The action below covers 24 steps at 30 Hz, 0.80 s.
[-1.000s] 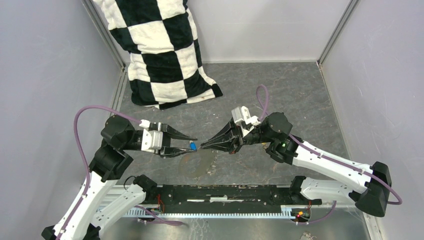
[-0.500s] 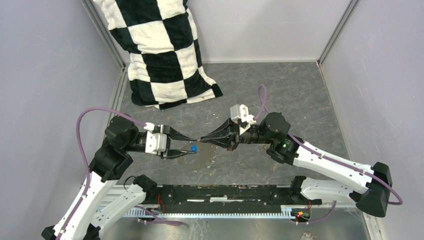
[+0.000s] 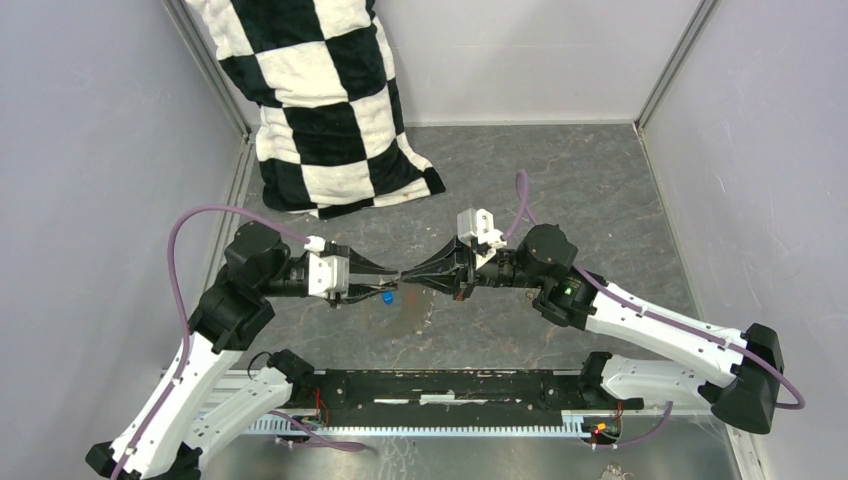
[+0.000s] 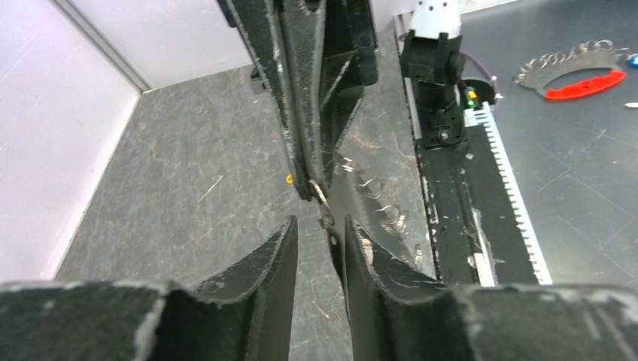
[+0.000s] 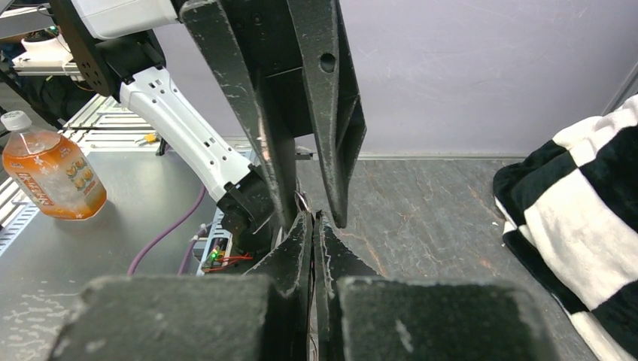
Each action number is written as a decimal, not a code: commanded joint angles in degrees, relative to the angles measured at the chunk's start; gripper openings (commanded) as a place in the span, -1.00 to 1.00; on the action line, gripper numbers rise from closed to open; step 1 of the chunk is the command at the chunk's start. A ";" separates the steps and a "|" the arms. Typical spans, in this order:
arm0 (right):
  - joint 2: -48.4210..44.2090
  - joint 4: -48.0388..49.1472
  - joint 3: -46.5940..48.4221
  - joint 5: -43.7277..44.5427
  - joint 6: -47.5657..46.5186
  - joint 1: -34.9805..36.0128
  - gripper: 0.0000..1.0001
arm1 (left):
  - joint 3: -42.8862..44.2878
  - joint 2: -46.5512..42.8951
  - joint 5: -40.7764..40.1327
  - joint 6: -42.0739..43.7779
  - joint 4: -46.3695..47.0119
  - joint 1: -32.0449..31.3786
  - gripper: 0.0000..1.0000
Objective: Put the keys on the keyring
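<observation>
My right gripper [image 3: 407, 279] is shut on a thin bit of metal, apparently the wire of the keyring [image 4: 385, 208], whose loop hangs below as faint glints. The blue-headed key [image 3: 386, 296] hangs just under the two tips. My left gripper [image 3: 393, 283] is open, tip to tip with the right one, and its fingers [image 4: 282, 248] straddle the metal piece [image 4: 324, 210] that sticks out of the right tips. In the right wrist view my shut gripper [image 5: 314, 219] sits between the left fingers. A small yellow-gold speck [image 4: 289, 179] lies on the floor; I cannot tell whether it is the other key.
A black-and-white checkered cloth [image 3: 320, 110] lies at the back left against the wall. Grey walls enclose the dark floor [image 3: 580, 190] on three sides. The black base rail [image 3: 450, 385] runs along the near edge. An orange drink bottle [image 5: 49, 177] stands outside the cell.
My left gripper has moved down slightly and narrowed, so its fingers now straddle the right tips. My right gripper has shifted slightly. The blue key has stayed under the tips.
</observation>
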 commanded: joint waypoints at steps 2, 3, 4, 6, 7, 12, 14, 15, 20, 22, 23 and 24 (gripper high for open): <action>-0.23 3.15 2.28 0.70 -0.42 -0.01 -0.99 | -0.41 1.07 -3.21 -4.68 5.71 0.00 -0.35; -0.19 3.20 2.11 0.75 -0.39 -0.04 -0.99 | -0.59 1.05 -2.90 -5.44 6.36 0.00 -0.37; -0.19 3.40 1.89 0.78 -0.43 -0.03 -0.99 | -0.64 1.06 -2.44 -5.81 6.70 0.00 -0.40; -0.15 3.47 1.70 0.70 -0.38 -0.03 -0.99 | -0.56 1.22 -1.90 -6.55 6.87 0.00 -0.50; -0.15 3.42 1.62 0.67 -0.46 -0.05 -0.99 | -0.46 1.29 -1.87 -6.81 6.87 0.00 -0.61; -1.10 1.36 1.70 0.63 -1.83 -0.03 -0.94 | -0.43 0.84 -2.22 -6.80 6.85 0.00 -0.95; -1.82 0.58 1.79 0.06 -2.15 -0.03 -0.78 | -0.72 0.56 -1.61 -6.56 6.83 -0.01 -0.96; -2.37 0.28 1.79 -0.21 -2.11 -0.03 -0.60 | -1.06 0.25 -1.03 -6.32 6.88 0.00 -0.96; -4.95 -2.98 3.18 -2.09 -3.43 -0.03 0.03 | -2.71 -2.19 2.85 0.22 6.90 -0.01 -0.96; -6.38 -5.26 4.15 -2.37 -5.11 -0.02 0.15 | -3.06 -3.31 4.52 4.04 6.83 0.00 -0.96; -7.09 -6.26 4.60 -2.42 -6.02 -0.03 0.19 | -3.01 -3.56 5.82 5.80 6.88 -0.02 -0.96; -7.51 -7.33 5.09 -2.37 -6.82 -0.07 0.22 | -2.69 -3.75 7.11 7.63 6.38 -0.01 -0.96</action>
